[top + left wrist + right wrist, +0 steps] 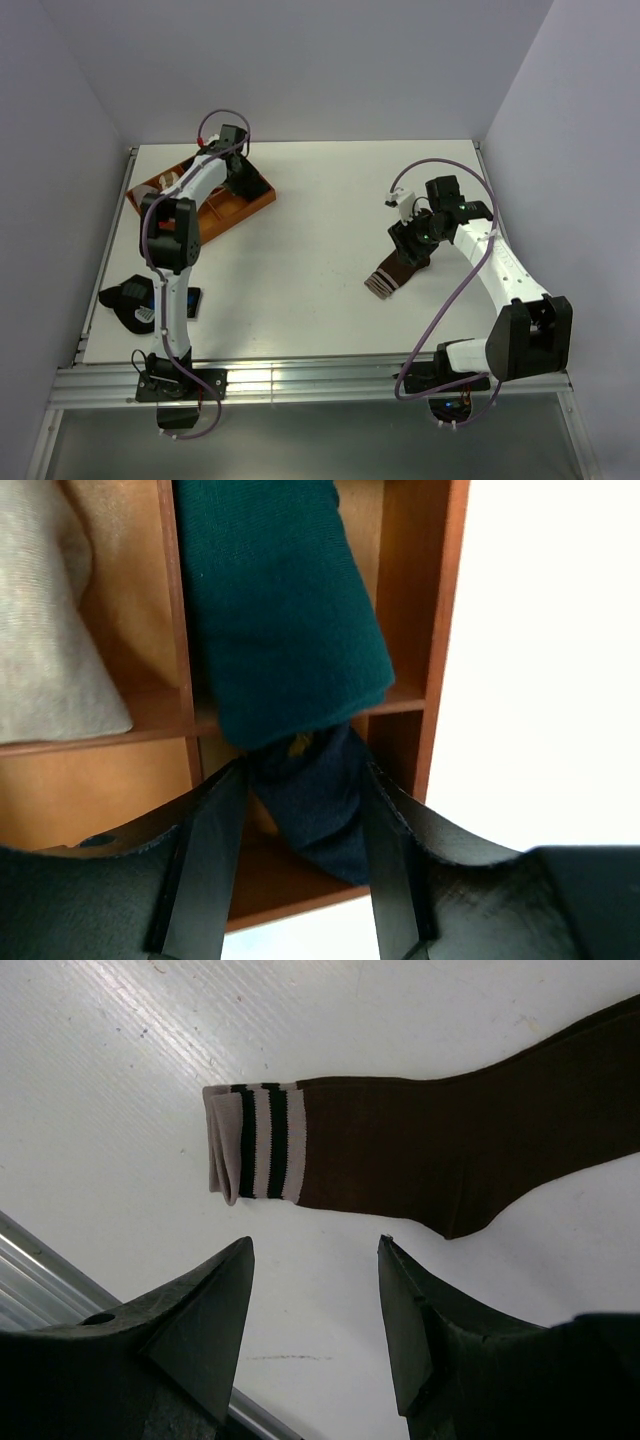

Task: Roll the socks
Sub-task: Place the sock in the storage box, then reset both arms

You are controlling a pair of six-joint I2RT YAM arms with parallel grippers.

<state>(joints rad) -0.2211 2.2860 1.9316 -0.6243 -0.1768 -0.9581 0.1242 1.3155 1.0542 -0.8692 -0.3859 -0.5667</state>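
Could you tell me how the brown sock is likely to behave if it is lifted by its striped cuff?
The brown sock lies flat and limp on the table, so it would probably droop rather than stay stiff. It looks like thin fabric, hence likely light. Its knit surface should give the open right gripper fair grip.

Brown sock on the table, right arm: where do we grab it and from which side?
Probably the striped cuff of the brown sock. The sock lies flat on the table, so a side approach finds nothing to bite. Bring the open right gripper straight down, jaws across the narrow width, pinching the cuff's free end.
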